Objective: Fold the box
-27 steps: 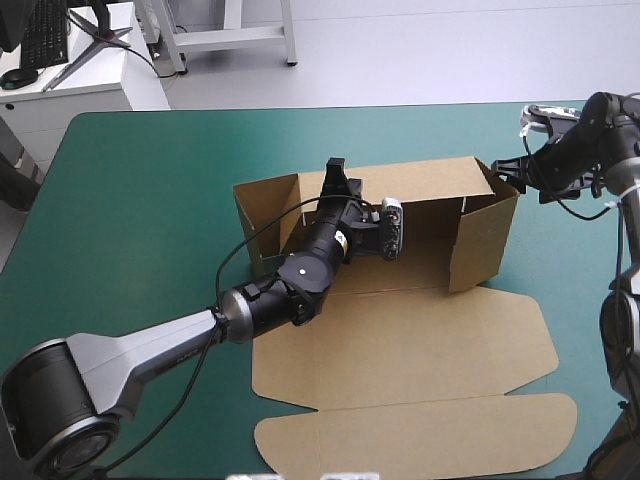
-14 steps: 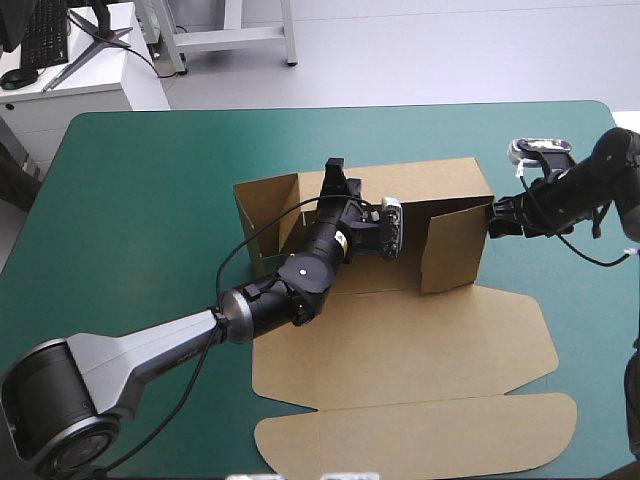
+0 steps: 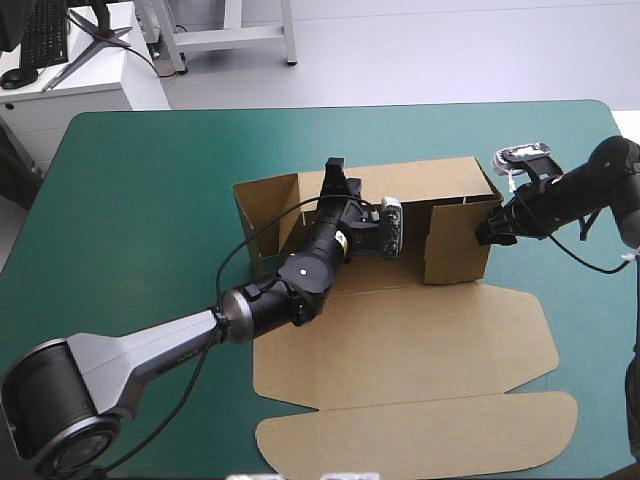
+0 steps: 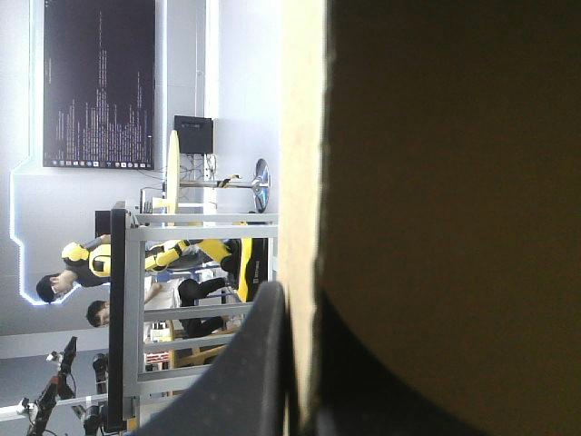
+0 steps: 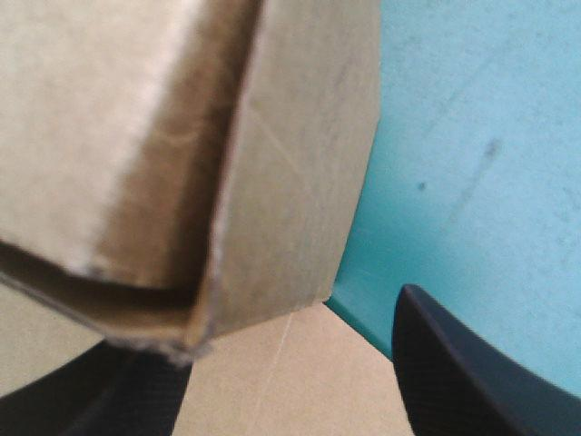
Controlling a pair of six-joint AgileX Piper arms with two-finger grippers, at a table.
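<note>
High view: the box [image 3: 400, 340] lay on the middle of the table [image 3: 150, 180], its back wall [image 3: 430, 180] and both end walls raised, its lid [image 3: 420, 435] flat on the box's near side. The left gripper [image 3: 335, 172] sat on the top edge of the back wall, toward the box's left end. The right gripper [image 3: 484, 228] was against the outer face of the box's right end wall [image 3: 455, 245].

Left wrist view: brown board of the box [image 4: 436, 182] filled most of the sight. Its pale cut edge ran down between the left gripper's fingers [image 4: 254, 363], which were pinched nearly together on the sheet.

Right wrist view: the fingers [image 5: 454, 372] stood well apart. A raised corner of the box [image 5: 272, 182] lay ahead of and between them, neither finger seen touching it. Teal-green cover [image 5: 454, 136] showed beside the box.
</note>
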